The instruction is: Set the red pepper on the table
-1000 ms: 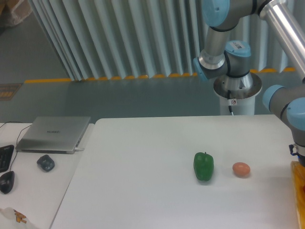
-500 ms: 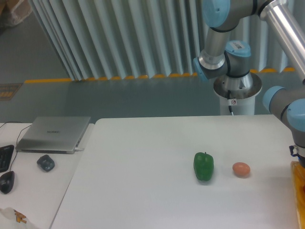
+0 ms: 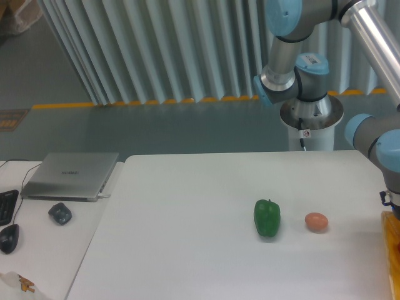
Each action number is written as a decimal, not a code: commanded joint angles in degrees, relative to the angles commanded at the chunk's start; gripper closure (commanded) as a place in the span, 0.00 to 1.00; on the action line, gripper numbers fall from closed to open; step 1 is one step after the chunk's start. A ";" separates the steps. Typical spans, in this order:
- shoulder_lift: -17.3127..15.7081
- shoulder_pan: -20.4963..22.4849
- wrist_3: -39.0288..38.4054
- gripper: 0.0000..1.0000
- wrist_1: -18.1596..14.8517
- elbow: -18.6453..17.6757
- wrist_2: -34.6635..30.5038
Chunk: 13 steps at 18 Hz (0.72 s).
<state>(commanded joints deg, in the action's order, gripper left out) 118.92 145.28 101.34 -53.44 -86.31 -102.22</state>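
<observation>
Red pepper does not show anywhere in this view, and the gripper is out of frame past the right edge, so whether its fingers are apart or together cannot be told. Across most of the picture spreads the white counter [image 3: 187, 250], rounded at its corners. Over its right side reaches the robot arm [image 3: 294, 62], grey with blue joints. On the adjoining desk [image 3: 44, 262] to the left lies a closed laptop [image 3: 70, 175] with a mouse [image 3: 60, 213] near it. A green pepper [image 3: 267, 217] stands on the counter, and just to its right, apart from it, lies a small orange-pink egg-shaped thing [image 3: 316, 221].
</observation>
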 joint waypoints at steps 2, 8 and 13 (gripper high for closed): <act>0.09 -0.09 0.00 0.00 0.00 -0.17 -0.79; 0.53 -0.44 -0.17 0.00 -0.09 -0.44 -1.58; 0.88 -0.79 -0.44 0.01 -0.09 -0.53 -1.58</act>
<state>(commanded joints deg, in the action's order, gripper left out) 119.79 144.49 100.90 -53.53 -86.84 -103.80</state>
